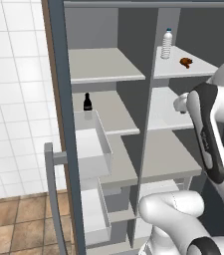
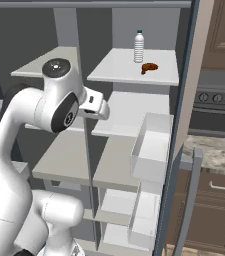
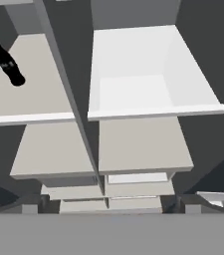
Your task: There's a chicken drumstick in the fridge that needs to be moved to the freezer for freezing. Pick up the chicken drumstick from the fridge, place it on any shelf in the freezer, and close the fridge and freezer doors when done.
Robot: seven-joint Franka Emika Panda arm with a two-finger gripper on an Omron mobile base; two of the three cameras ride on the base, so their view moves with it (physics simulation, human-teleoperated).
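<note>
Far left, on a middle shelf of the freezer side: a small dark bottle (image 1: 87,101), standing up. Next, a tall wall (image 1: 151,94) between the two sides. Right of it, up on the top shelf (image 1: 178,67): a clear water bottle (image 1: 167,43), then the chicken drumstick (image 1: 185,62) just beside it. Lower down, the white arm (image 1: 205,134) in front of the shelves. Gripper fingers wide apart, so open.
</note>
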